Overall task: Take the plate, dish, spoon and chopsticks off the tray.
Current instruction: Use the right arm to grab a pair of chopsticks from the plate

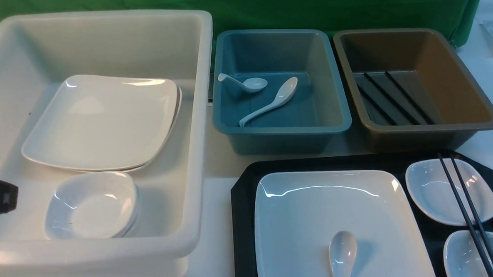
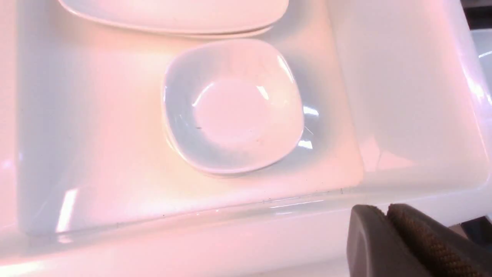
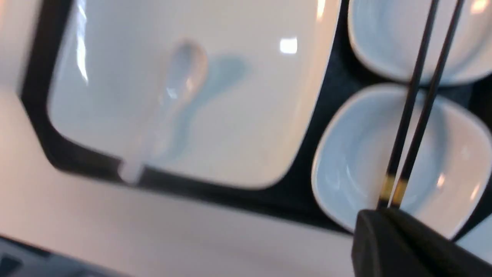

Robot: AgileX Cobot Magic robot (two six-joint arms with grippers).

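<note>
With right gripper (image 3: 384,214), reached toward chopsticks (image 3: 417,96) at near ends over dish (image 3: 346,165); needed grip and lift, then carry to far brown tub (image 1: 456,87).

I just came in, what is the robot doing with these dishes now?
The robot is clearing a black tray. Its right gripper is shut and empty above one end of the chopsticks, which lie across two small dishes on the tray. The plate, with the spoon on it, also sits on the tray, not yet removed. The left gripper is shut and empty, near the rim of the white tub.
</note>
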